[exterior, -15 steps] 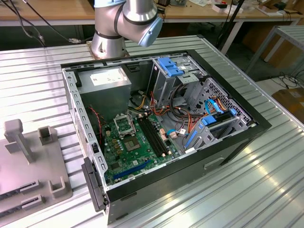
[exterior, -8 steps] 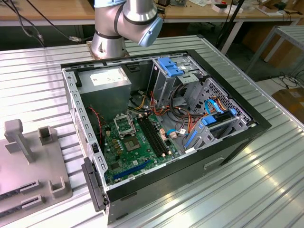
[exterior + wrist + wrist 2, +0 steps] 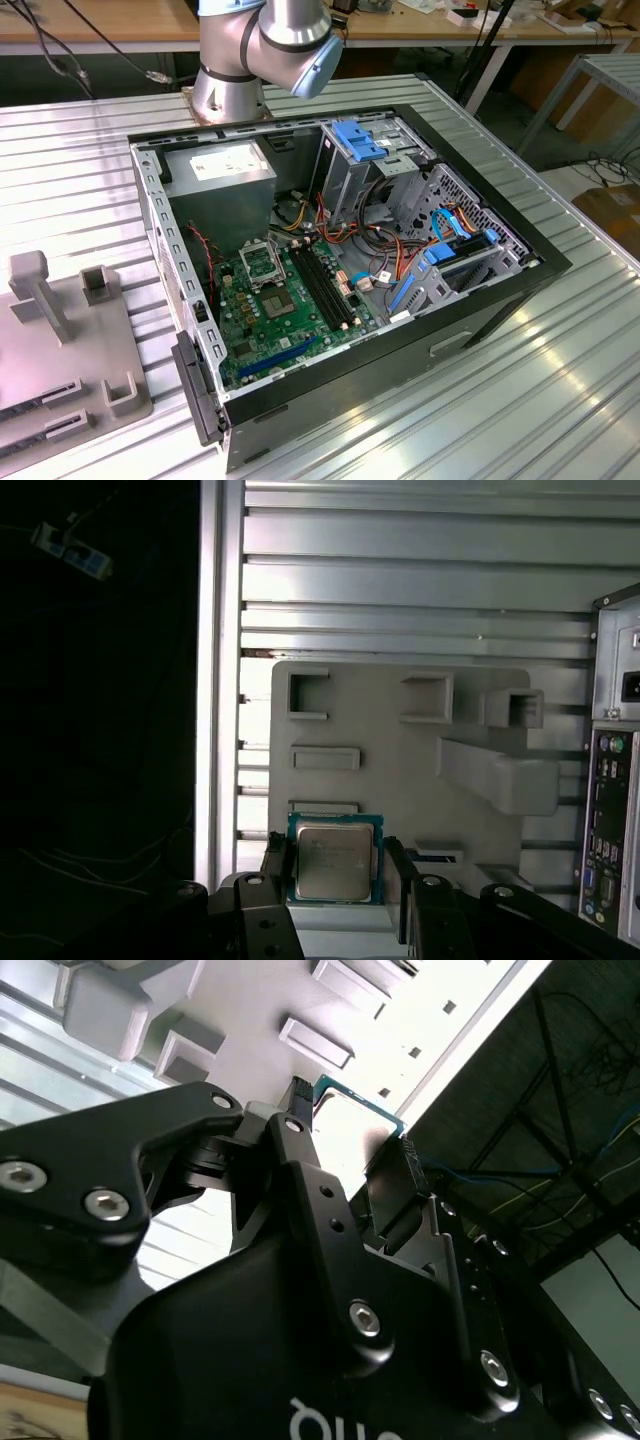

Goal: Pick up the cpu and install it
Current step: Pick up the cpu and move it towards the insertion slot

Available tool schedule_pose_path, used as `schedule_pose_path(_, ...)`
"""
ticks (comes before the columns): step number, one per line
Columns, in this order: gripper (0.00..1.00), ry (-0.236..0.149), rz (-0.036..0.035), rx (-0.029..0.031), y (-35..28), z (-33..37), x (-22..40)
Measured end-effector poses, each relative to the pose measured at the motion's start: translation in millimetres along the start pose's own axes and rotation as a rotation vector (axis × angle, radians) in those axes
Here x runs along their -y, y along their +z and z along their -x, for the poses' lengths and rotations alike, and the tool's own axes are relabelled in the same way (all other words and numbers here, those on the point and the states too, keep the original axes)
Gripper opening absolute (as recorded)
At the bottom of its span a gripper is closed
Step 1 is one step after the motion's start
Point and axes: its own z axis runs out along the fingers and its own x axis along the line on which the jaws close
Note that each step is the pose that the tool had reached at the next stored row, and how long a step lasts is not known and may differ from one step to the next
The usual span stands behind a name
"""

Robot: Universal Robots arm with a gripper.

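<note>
In the exterior view I see the open computer case (image 3: pixel 330 250) on the desk (image 3: pixel 520 400), with the grey tray (image 3: pixel 60 340) at about 8 o'clock from it. In the second wrist view my end effector (image 3: pixel 355 1130) is clamped on the cpu (image 3: pixel 345 1145), holding it by two sides. In the first wrist view the cpu lies flat between the two fingers (image 3: pixel 275 865), over the grey tray.
</note>
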Motion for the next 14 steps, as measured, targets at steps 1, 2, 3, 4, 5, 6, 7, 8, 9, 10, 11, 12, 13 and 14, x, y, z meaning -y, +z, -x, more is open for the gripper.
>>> schedule_pose_path(1,0.47,0.0,0.0007,0.0,-0.9,0.0,0.0)
schedule_pose_path(2,0.47,0.0,0.0016,0.0,-2.1,0.0,0.0)
schedule_pose_path(3,0.47,0.0,0.0028,0.0,-3.9,-0.1,0.0)
schedule_pose_path(4,0.47,0.0,0.0034,0.0,-5.0,-0.2,-0.1)
schedule_pose_path(5,0.47,0.0,0.0038,0.0,-6.0,-0.2,-0.1)
schedule_pose_path(6,0.47,0.0,0.0043,0.0001,-6.8,-0.2,0.0)
schedule_pose_path(7,0.47,0.0,0.0049,0.0001,-7.8,-0.2,-0.1)
schedule_pose_path(8,0.47,0.0,0.0056,0.0002,-8.7,-0.3,0.0)
schedule_pose_path(9,0.47,0.0,0.0061,0.0002,-9.6,-0.3,-0.1)
schedule_pose_path(10,0.47,0.0,0.0066,0.0001,-10.6,-0.3,-0.1)
schedule_pose_path(11,0.47,0.0,0.0072,0.0002,-11.6,-0.4,-0.1)
schedule_pose_path(12,0.47,0.0,0.0076,0.0002,-12.4,-0.4,-0.1)
schedule_pose_path(13,0.47,0.0,0.0081,0.0002,-13.3,-0.4,-0.1)
schedule_pose_path(14,0.47,0.0,0.0091,0.0002,-15.2,-0.5,-0.1)
